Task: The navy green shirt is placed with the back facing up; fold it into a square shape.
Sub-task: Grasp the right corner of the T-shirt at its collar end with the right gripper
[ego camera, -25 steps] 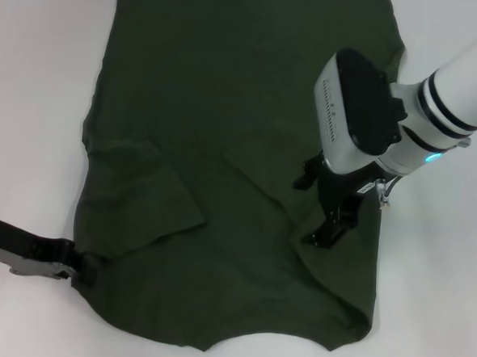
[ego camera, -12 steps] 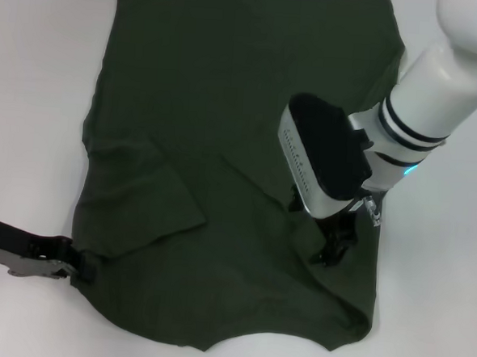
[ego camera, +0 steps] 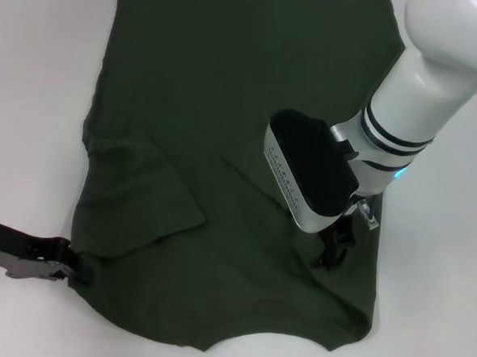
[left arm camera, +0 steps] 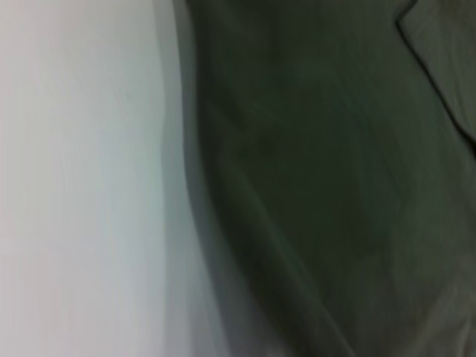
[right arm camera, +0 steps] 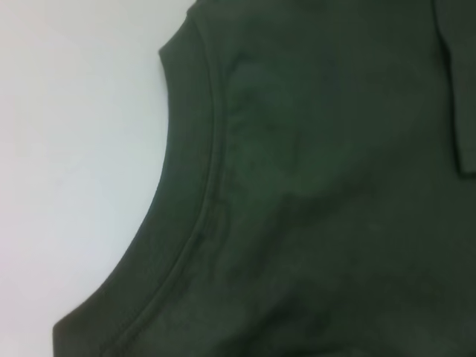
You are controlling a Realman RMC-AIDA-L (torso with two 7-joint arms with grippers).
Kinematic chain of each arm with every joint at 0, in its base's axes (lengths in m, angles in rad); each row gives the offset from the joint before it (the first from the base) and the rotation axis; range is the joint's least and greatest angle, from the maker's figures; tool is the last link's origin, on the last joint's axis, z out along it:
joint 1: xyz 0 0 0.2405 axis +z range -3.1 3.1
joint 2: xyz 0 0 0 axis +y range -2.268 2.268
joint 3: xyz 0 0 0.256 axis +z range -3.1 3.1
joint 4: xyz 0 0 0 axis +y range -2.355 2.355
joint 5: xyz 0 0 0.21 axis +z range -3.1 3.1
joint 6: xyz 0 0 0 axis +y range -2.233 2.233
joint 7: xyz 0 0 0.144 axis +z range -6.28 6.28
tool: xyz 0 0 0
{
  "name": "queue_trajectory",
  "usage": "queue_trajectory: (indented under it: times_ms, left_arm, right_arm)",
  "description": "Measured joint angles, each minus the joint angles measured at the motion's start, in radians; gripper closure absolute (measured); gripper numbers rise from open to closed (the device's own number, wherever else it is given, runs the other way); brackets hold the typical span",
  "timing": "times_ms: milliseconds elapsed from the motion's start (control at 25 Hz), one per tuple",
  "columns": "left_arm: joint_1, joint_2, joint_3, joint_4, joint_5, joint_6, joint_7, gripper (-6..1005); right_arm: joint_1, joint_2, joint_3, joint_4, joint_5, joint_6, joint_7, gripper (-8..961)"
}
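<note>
Right pincer (ego camera: 332, 251) moved lower onto shirt (ego camera: 226, 113)

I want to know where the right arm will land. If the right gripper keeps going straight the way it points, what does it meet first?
Probably the navy green shirt: the right gripper points down over its near right part, with only fabric below it.

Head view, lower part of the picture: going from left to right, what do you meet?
Left claw at the shirt's edge → folded-in sleeve of the dark olive-green cotton shirt → right claw, low over the cloth → bare white table.
</note>
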Motion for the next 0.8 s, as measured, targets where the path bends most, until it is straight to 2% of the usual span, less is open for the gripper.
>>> queue_trajectory:
  times_ms: [440,560,800]
  left_arm:
    - [0.002,0.0,0.0,0.004,-0.002,0.0,-0.013,958]
    - [0.002,0.0,0.0,0.004,-0.002,0.0,-0.015,958]
    - [0.002,0.0,0.0,0.006,-0.001,0.0,-0.021,958]
  right_arm:
    - [0.013,0.005,-0.073,0.033,0.0,0.069,0.004,128]
    - [0.015,0.005,-0.089,0.038,0.001,0.079,0.004,220]
    - [0.029,0.008,-0.119,0.071,0.003,0.107,0.003,277]
